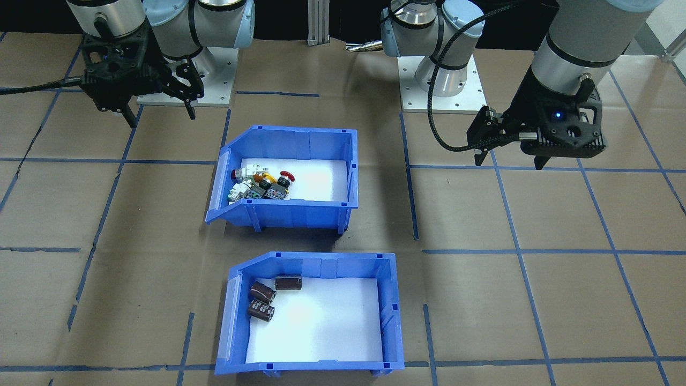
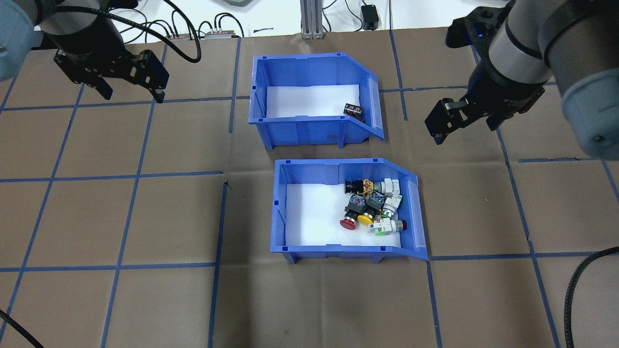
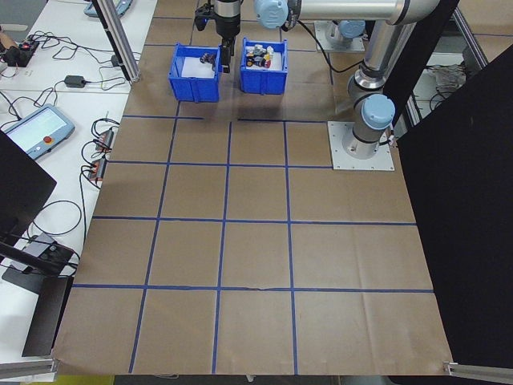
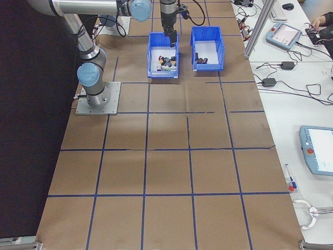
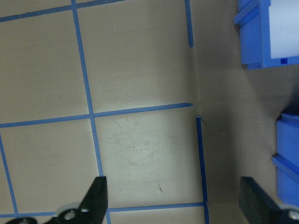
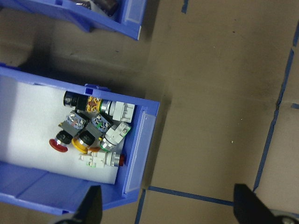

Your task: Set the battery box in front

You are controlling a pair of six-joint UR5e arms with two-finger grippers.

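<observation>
Two blue bins, grippers parted and clear on either side.
The battery box [image 1: 313, 313] sits on the worktop [image 1: 536, 300] at the operators' edge, beyond the switch bin [image 1: 286, 177], a narrow gap between them. Left gripper [image 1: 512, 158] and right gripper [image 1: 161, 115] hover with fingers spread, holding nothing, over bare worktop.

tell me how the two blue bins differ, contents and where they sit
The battery box holds three dark brown cylindrical cells bunched near its sloped side; the switch bin holds a heap of multicoloured push-button switches. The battery box sits farther from the robot's bases, the switch bin nearer them. The battery box's white foam floor is mostly bare; the switch bin's is more covered. Both are same-sized blue bins, sloped sides facing the same way, neither touched by a claw.
</observation>
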